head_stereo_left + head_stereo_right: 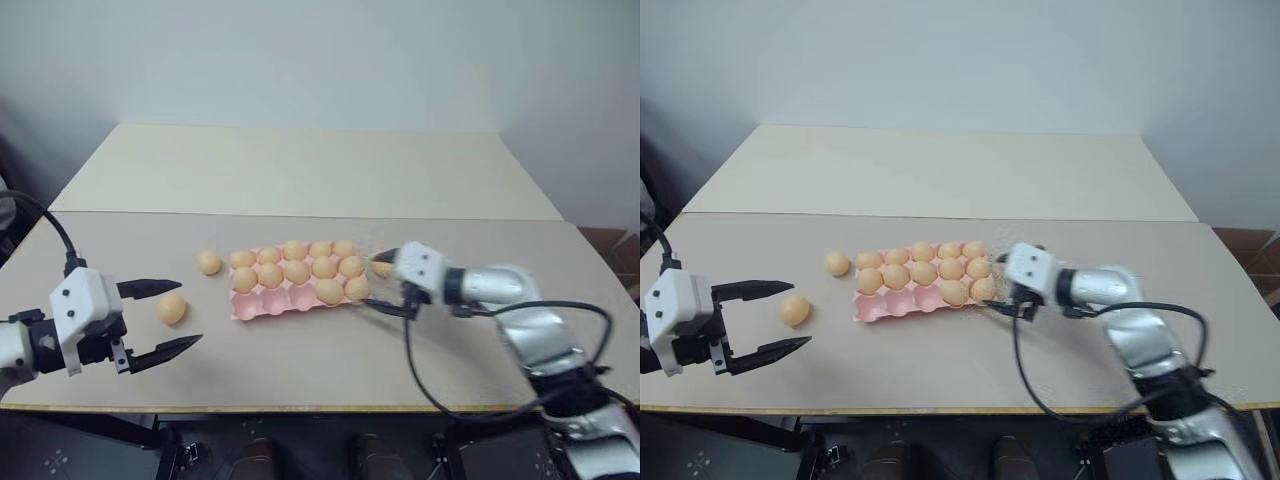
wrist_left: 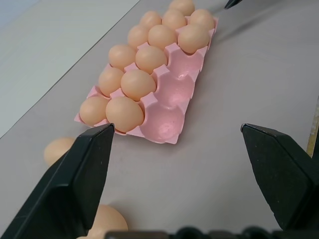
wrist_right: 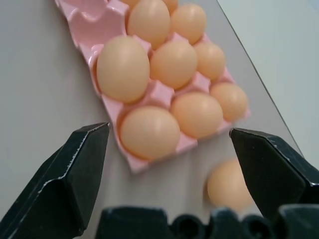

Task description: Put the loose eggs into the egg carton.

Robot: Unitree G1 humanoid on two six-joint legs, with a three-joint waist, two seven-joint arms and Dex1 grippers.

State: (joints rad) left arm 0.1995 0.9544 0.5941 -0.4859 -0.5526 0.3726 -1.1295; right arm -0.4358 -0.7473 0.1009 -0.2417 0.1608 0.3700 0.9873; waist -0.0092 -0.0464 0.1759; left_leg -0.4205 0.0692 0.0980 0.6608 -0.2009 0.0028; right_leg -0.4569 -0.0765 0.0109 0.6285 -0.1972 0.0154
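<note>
here the egg carton [image 1: 290,300] sits mid-table, three near cups bare. loose eggs (three visible) lie beside it: one [image 1: 172,308] between the left gripper [image 1: 165,318] fingers, spread apart; the right gripper [image 3: 169,164] gapes too.

Left claw [image 1: 170,317] wide open (fingers level); right claw [image 3: 169,164] open, pointing left.

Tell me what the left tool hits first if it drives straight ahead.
Probably the loose egg lying just ahead of the open left tool; further along that line sits the egg carton. Depth is hard to judge.
</note>
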